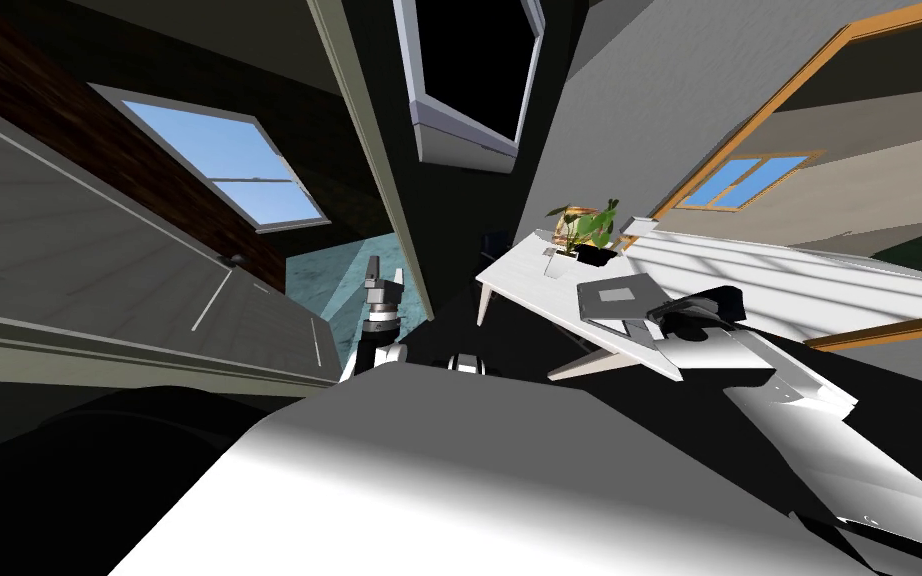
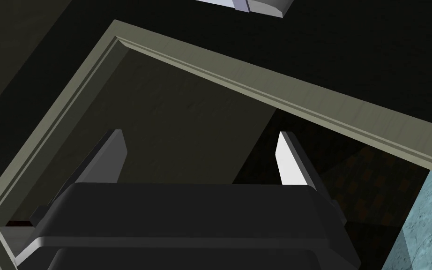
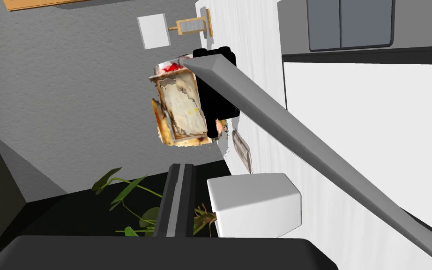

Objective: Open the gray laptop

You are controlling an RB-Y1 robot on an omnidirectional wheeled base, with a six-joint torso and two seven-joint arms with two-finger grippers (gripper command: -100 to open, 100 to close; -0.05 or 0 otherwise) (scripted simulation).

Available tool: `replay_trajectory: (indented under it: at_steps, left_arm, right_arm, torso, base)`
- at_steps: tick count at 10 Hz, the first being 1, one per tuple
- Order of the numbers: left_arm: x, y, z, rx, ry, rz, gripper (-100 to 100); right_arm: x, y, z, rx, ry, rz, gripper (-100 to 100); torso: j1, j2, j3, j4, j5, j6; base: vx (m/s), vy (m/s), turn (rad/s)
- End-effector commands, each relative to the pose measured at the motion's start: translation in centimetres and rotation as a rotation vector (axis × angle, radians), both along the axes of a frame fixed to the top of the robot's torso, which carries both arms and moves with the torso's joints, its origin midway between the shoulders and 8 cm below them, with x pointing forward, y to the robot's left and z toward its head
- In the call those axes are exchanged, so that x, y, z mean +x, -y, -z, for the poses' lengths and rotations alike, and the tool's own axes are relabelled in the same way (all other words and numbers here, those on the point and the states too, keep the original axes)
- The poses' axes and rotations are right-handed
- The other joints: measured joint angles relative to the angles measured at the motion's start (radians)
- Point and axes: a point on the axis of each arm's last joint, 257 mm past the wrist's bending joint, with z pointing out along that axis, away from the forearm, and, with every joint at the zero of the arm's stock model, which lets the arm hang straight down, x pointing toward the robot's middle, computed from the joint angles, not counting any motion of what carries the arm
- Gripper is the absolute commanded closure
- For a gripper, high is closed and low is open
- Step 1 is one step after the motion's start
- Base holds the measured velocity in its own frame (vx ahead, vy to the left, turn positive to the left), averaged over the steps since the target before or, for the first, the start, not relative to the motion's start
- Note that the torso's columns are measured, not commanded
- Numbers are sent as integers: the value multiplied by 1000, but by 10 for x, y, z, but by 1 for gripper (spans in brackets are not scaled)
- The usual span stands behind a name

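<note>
- Head view: the gray laptop (image 1: 614, 297) lies flat on the white table (image 1: 529, 275), towards the end nearer me, and its lid is up.
- The right gripper (image 1: 674, 310) is at the laptop's edge on the arm's side. I cannot tell whether it touches.
- The right arm reaches out long and nearly straight, its white forearm crossing the table's near corner.
- Right wrist view: the right gripper's (image 3: 181, 166) two blades stand pressed together, with nothing between them.
- A long grey bar (image 3: 304, 140) slants past just beside the right gripper. I cannot tell whether it is the laptop's lid.
- Beyond the blades are a white box (image 3: 252, 206) and the green leaves of a plant (image 3: 126, 194).
- In the head view the plant (image 1: 589, 228) stands at the table's far end, apart from the laptop.
- The left arm is held upright beside the chest, well apart from the table. The left gripper (image 1: 386, 272) points upward.
- In the left wrist view the left gripper (image 2: 201, 136) is spread wide and holds nothing.
</note>
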Motion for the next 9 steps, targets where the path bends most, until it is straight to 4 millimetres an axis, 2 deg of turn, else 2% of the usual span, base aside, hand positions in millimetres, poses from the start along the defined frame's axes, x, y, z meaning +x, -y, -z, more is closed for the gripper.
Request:
replay_trajectory:
  at_steps: [1,3,4,9]
  left_arm:
    - [0,0,0,0,0,0,0]
    - [0,0,0,0,0,0,0]
    - [0,0,0,0,0,0,0]
    - [0,0,0,0,0,0,0]
  right_arm:
    - [4,-1,8,85,50,8,100]
    - [4,-1,9,96,55,9,100]
    - [4,-1,15,81,48,7,-100]
    - [1,-4,32,19,10,-3,-100]
  torso:
    - [2,0,0,0,0,0]
    - [2,-2,-1,-1,1,0]
    - [4,-5,-3,-1,1,0]
    - [2,-2,-1,-1,0,0]
  base:
    - [-75,-69,26]
    - [-58,-59,22]
    - [-5,-7,-1]
    - [10,5,3]
